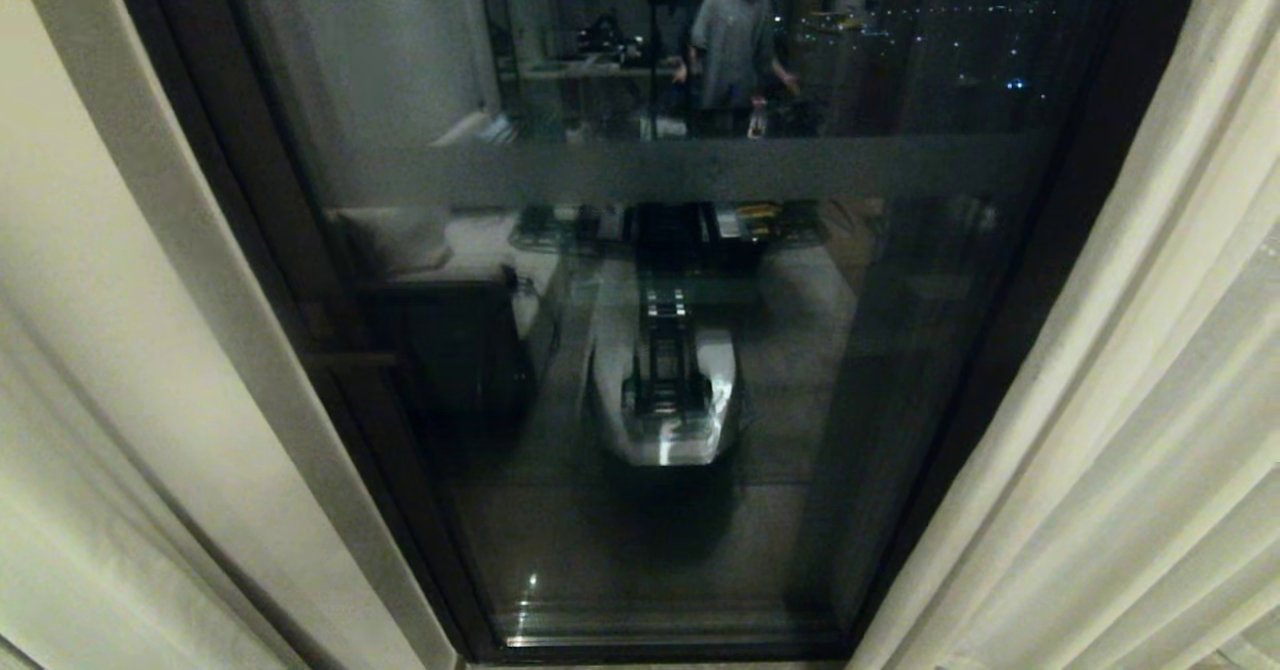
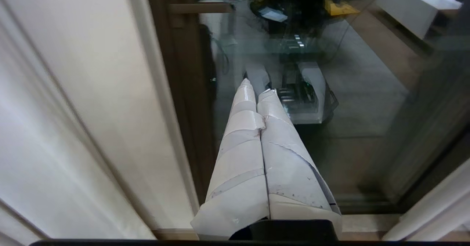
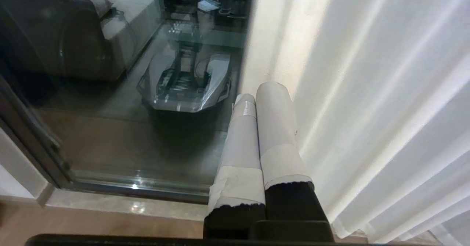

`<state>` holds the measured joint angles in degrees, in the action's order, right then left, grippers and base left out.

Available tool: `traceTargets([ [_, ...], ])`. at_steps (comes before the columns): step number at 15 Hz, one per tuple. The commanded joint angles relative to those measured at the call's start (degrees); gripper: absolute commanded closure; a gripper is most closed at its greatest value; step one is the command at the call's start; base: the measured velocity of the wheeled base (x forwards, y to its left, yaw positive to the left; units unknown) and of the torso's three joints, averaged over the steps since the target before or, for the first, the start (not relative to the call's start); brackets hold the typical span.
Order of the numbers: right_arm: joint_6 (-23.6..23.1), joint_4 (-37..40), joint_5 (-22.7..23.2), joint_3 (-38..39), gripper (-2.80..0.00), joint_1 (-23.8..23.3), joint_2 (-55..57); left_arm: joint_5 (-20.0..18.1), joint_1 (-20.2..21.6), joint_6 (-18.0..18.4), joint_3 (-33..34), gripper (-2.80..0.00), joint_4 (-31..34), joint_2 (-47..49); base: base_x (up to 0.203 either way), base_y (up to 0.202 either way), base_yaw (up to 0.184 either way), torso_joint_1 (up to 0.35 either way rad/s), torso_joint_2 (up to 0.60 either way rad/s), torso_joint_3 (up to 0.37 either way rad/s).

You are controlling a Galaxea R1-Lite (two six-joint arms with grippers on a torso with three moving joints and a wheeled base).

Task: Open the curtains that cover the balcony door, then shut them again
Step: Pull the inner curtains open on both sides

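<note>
Judging by the two cream pleated fabric curtains (image 1: 1120,400) hanging drawn aside at nine and three o'clock of the dark-framed glass balcony door (image 1: 640,350) with its frosted band, the opening step is taken as done and the closing step as in hand. The paper-wrapped left gripper (image 2: 257,91) and right gripper (image 3: 262,95) are held with fingers pressed together on nothing, the right just beside its panel. A panel edge would next need to be caught and swept toward the middle across the glass.
</note>
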<state>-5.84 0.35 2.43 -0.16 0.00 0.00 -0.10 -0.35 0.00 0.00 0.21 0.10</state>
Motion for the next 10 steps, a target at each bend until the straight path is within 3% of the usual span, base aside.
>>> traceTargets([
  [1, 0.0, 0.0, 0.0, 0.0, 0.00, 0.0, 0.1, 0.0, 0.0, 0.0, 0.0, 0.00, 0.0, -0.1, 0.000, -0.190, 0.002, -0.002, 0.00, 0.002],
  [10, 0.0, 0.0, 0.0, 0.0, 0.00, 0.0, 0.1, 0.1, 0.0, -0.1, 0.0, 0.00, -0.1, -0.1, 0.000, -0.190, 0.001, 0.003, 0.00, 0.002],
])
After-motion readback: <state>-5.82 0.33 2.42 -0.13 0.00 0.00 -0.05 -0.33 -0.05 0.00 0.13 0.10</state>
